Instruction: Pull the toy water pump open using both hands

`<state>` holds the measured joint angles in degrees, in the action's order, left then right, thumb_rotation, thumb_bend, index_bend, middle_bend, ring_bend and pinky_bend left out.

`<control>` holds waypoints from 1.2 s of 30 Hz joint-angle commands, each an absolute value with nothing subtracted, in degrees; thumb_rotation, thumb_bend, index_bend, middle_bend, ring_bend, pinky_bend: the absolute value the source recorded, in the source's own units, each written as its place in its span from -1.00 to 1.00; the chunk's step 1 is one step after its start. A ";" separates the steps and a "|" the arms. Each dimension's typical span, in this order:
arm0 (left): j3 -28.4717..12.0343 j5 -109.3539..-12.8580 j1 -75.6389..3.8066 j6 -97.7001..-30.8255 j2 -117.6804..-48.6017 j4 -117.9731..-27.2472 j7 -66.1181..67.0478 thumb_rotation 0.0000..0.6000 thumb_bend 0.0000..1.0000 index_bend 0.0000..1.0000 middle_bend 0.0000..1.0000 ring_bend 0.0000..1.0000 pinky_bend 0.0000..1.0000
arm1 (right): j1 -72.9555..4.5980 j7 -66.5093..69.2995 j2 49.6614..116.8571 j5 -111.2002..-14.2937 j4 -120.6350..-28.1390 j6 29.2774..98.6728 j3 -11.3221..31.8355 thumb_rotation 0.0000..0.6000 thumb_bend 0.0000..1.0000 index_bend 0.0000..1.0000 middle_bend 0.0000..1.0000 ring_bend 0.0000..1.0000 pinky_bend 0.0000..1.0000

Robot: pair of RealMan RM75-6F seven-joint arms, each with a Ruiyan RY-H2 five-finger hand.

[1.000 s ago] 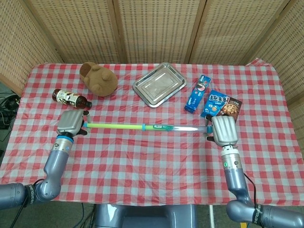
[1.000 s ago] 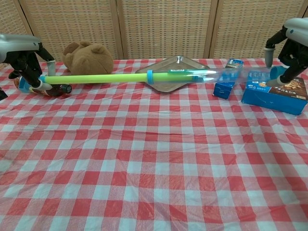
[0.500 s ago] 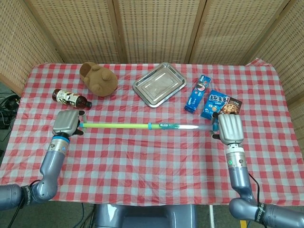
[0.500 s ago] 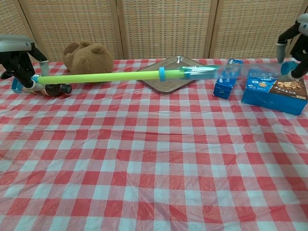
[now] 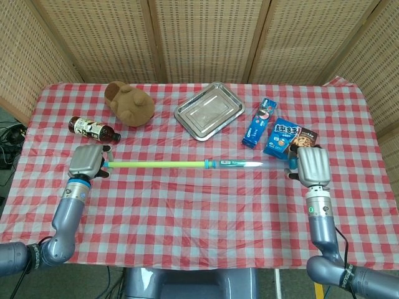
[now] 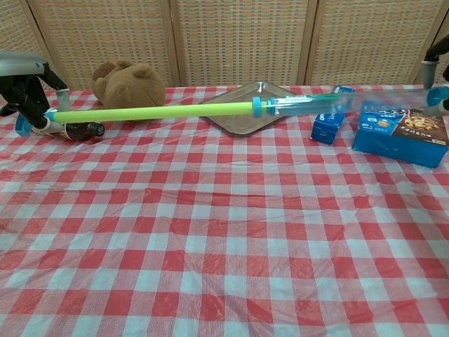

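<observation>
Left robot hand [image 5: 86, 161] & right robot hand [image 5: 311, 166] each grip toy water pump [image 5: 187, 164] ends; right grip partly hidden, prob. could slip w/ more pull.

there is one toy water pump [image 5: 187, 165], long and thin. two robot hands hold it, the left hand [image 5: 86, 162] and the right hand [image 5: 311, 166]. there is one brown stuffed toy [image 5: 130, 103], one bottle [image 5: 93, 129], one metal tray [image 5: 209, 111], and two snack boxes: a small blue box [image 5: 260, 122] and a cookie box [image 5: 289, 138].

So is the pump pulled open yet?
Yes, open: the toy water pump's green rod shows long outside the clear barrel, left hand and right hand holding opposite ends.
</observation>
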<state>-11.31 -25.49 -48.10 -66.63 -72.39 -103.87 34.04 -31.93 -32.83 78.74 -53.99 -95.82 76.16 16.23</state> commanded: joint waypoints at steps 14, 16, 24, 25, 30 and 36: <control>-10.83 -26.50 -47.96 -65.08 -72.38 -104.30 34.14 1.00 0.11 0.17 0.26 0.27 0.11 | -31.69 -32.35 78.28 -54.73 -95.55 74.72 15.01 1.00 -0.27 -0.10 0.47 0.46 -0.14; -10.33 -25.83 -48.19 -63.26 -71.58 -104.98 34.60 1.00 -0.03 -0.01 0.01 0.11 -0.01 | -31.76 -32.87 78.04 -54.28 -95.35 74.25 14.82 1.00 -0.32 -0.25 0.18 0.22 -0.37; -8.40 -22.01 -49.83 -58.26 -68.18 -106.98 37.25 1.00 -0.47 -0.48 -0.68 -0.42 -0.42 | -31.85 -32.97 77.74 -50.80 -94.64 71.15 14.37 1.00 -0.49 -0.87 -0.80 -0.79 -0.90; -8.34 -21.93 -49.87 -58.15 -67.99 -107.12 37.28 1.00 -0.49 -0.50 -0.72 -0.47 -0.47 | -31.87 -32.95 77.76 -50.73 -94.53 71.03 14.33 1.00 -0.50 -0.89 -0.86 -0.86 -0.93; -8.00 -23.01 -49.39 -58.00 -66.52 -108.25 35.91 1.00 -0.51 -0.54 -0.86 -0.63 -0.56 | -31.95 -32.97 78.17 -50.55 -94.10 70.84 14.01 1.00 -0.51 -0.92 -0.96 -0.96 -0.97; -7.89 -31.00 -45.58 -59.94 -66.45 -109.27 29.41 1.00 -0.51 -0.56 -0.88 -0.72 -0.69 | -30.98 -31.24 78.52 -54.17 -94.60 72.27 12.56 1.00 -0.52 -0.92 -1.00 -1.00 -0.99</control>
<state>-7.99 -27.41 -47.52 -58.74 -66.48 -108.67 32.22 -31.43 -32.00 78.41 -53.03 -94.37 71.72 13.11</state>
